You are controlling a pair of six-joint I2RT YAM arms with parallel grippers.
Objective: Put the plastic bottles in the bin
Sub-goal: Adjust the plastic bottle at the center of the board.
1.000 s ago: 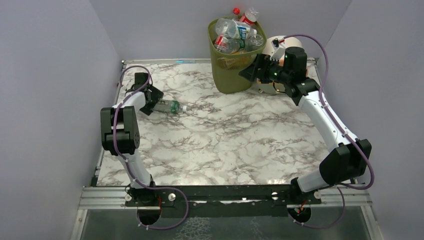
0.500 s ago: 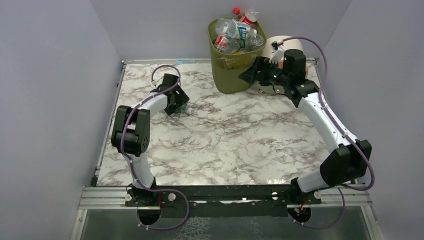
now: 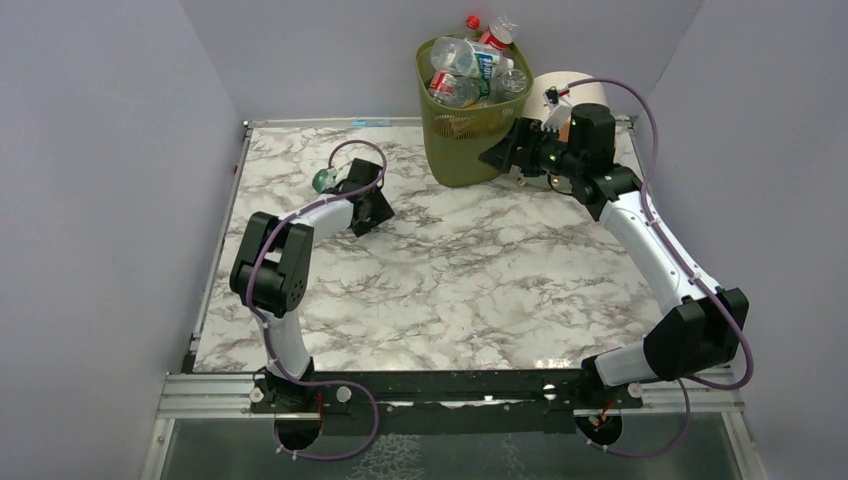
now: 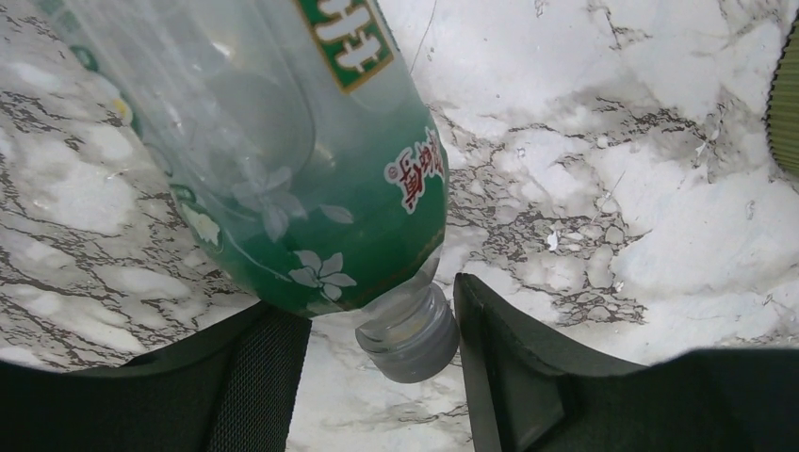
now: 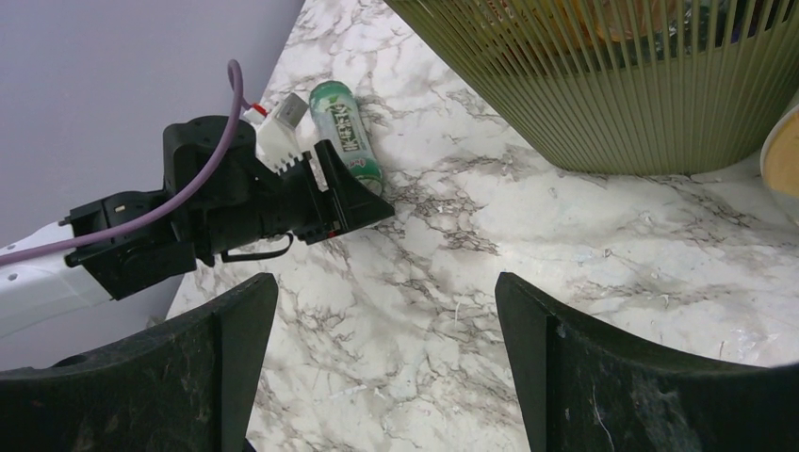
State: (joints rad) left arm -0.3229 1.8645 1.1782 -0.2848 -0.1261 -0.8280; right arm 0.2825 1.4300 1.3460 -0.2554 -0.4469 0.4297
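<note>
One plastic bottle (image 3: 322, 180) with a green flowered label lies on the marble table at the far left. It also shows in the left wrist view (image 4: 311, 169) and the right wrist view (image 5: 347, 137). My left gripper (image 3: 352, 193) stands partly closed round its neck. The clear cap (image 4: 410, 339) sits between the jaws (image 4: 372, 298), touching the right finger, with a gap on the left. The olive-green mesh bin (image 3: 460, 150) stands at the far middle, heaped with several bottles (image 3: 465, 60). My right gripper (image 3: 495, 152) is open and empty beside the bin's right wall (image 5: 612, 85).
A cream drum (image 3: 560, 85) stands right behind the right wrist, next to the bin; its edge shows in the right wrist view (image 5: 782, 160). Purple walls close in the table on the left, back and right. The left arm (image 5: 207, 217) lies low across the far-left table.
My left gripper has swung from the bottle's base end, at the left, over to its cap end. The bottle's base has turned toward the back. The right arm has barely moved.
</note>
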